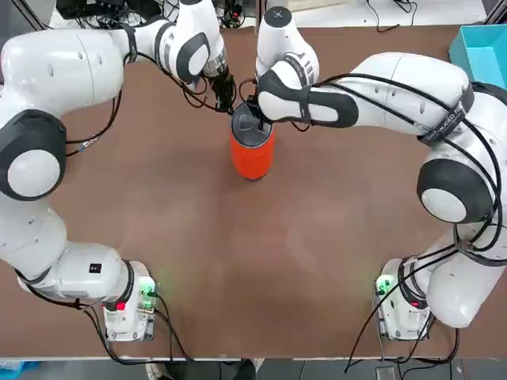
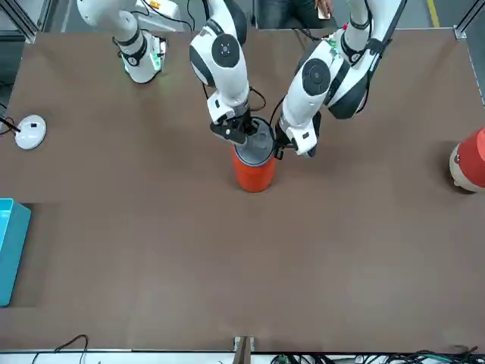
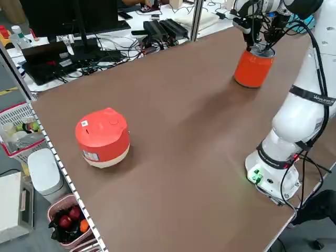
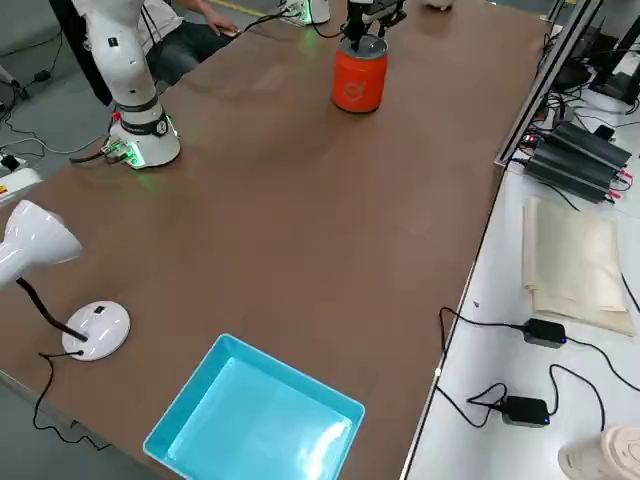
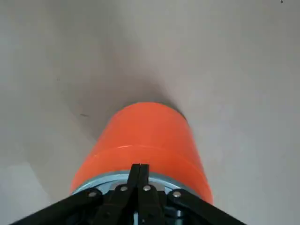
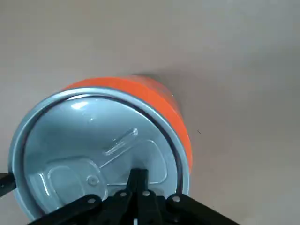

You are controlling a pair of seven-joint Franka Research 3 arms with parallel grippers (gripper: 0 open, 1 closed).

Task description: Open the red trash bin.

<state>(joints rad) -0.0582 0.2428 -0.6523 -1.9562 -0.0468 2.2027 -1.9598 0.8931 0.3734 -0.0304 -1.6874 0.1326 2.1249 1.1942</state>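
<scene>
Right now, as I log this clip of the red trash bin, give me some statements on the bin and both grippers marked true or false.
1. The red trash bin stands upright. True.
2. Its grey lid is off. False: it sits flat in the rim.
3. The right gripper has its fingers together over the lid. True.
4. The left gripper is parked far from the bin. False: it is at the bin's rim, fingers together.
5. A teal box sits near a table edge. True.
</scene>
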